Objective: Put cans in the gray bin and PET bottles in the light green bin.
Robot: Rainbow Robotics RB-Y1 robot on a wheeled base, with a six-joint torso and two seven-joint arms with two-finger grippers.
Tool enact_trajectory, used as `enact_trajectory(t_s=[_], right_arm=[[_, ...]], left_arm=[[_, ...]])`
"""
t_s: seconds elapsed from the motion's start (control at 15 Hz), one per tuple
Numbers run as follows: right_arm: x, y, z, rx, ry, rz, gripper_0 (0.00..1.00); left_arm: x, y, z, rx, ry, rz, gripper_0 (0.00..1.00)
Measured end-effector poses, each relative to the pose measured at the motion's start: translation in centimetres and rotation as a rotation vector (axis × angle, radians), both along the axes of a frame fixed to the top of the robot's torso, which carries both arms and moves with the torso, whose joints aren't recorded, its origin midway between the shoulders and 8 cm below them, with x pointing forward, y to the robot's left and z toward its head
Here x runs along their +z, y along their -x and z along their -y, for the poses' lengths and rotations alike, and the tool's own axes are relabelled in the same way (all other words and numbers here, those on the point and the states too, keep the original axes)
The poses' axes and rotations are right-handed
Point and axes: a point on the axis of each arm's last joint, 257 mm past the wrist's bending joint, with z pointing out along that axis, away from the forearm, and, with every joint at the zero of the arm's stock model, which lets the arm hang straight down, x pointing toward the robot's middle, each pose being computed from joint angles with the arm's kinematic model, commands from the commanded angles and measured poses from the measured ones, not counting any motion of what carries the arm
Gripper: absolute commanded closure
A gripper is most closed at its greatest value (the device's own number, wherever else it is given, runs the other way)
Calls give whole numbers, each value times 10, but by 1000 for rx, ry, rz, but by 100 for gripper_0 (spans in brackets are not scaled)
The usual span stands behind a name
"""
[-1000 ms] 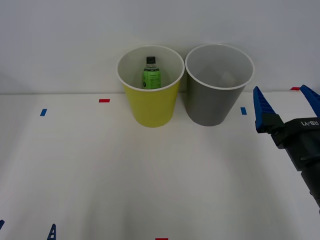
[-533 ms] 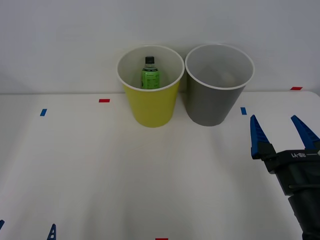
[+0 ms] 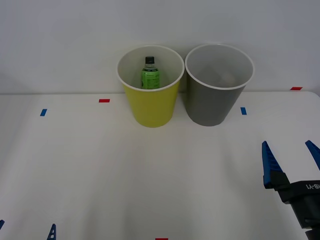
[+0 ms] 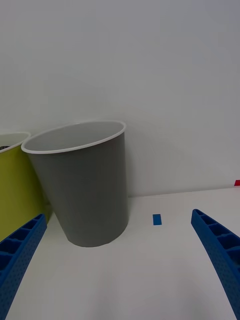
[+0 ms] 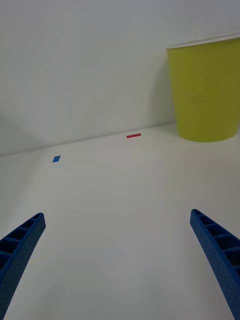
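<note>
A white surface (image 3: pixel 100 165) meets a white wall. The right tool (image 3: pixel 291 157) hangs spread and empty, nearer than the gray bin (image 3: pixel 216 97). Left of that bin, touching it, the green bin (image 3: pixel 151 107) holds the bottle (image 3: pixel 150 75) (upright). The left tool (image 5: pixel 120 260) is likewise released, well above the surface at the near side.
</note>
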Motion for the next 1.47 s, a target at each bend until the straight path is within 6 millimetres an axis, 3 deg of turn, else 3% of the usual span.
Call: enact_trajectory(t_s=[0.27, 0.47, 0.8, 1.13, 1.47], right_arm=[[2, 8, -7, 0, -17, 26, 0], [-15, 19, -6, -3, -28, 57, 0], [-53, 58, -1, -29, -9, 28, 0], [-71, 99, 4, -58, 2, -36, 0], [-78, 117, -1, -67, -17, -69, 0]], left_arm=[[0, 0, 0, 0, 0, 0, 0], [0, 0, 0, 0, 0, 0, 0], [0, 0, 0, 0, 0, 0, 0], [0, 0, 0, 0, 0, 0, 0], [0, 0, 0, 0, 0, 0, 0]])
